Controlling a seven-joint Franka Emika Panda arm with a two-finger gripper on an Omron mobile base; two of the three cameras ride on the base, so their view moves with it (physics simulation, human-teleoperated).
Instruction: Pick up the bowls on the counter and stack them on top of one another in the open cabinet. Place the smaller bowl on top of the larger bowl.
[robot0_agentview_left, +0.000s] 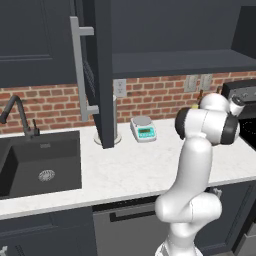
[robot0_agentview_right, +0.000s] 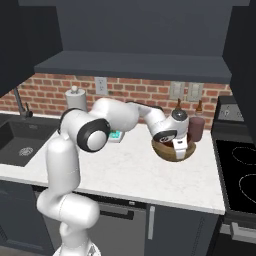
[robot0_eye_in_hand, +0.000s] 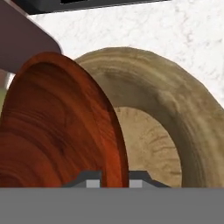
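Two bowls, a larger tan wood one and a smaller glossy red-brown one, rest at the right end of the white counter, close to the stove. My gripper reaches down onto the smaller one's near rim. In the hand view the smaller bowl stands edge-on, and the gripper straddles its rim, one fingertip on the inside and one on the outside, shut on it. The open cabinet's shelf hangs above, bare. Its door stands swung out with a silver bar handle.
A dark maroon cup stands right behind the bowls, with small bottles at the brick wall. A kitchen scale and a paper towel roll sit further left. The black sink is at far left, the stove at far right.
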